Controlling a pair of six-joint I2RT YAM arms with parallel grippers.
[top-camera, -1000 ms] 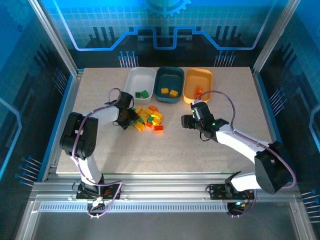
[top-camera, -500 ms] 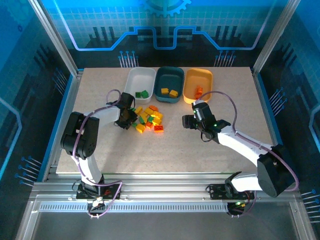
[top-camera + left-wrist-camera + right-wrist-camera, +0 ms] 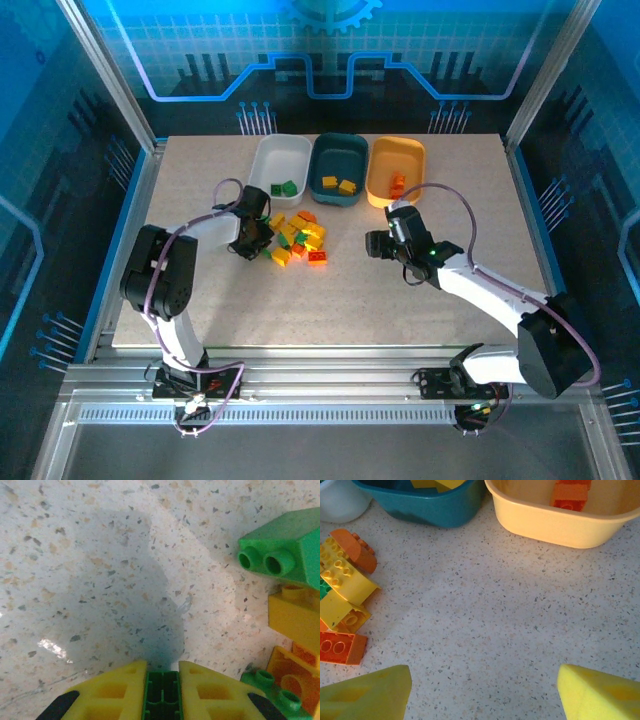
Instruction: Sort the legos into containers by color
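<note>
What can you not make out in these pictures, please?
Left wrist view: the green brick in the left gripper is cut off by the bottom edge; its length is unknown.
Right wrist view: the orange brick in the yellow tray is cut off by the top edge.
Top view: the loose bricks are too small to count.

left gripper (image 3: pixel 162 671): jaws have squeezed in, and now they're clamped on a green brick (image 3: pixel 161 697)!
green brick: caught at the left edge of the pile (image 3: pixel 300 238).
right arm (image 3: pixel 480 285): eased slightly to the right.
</note>
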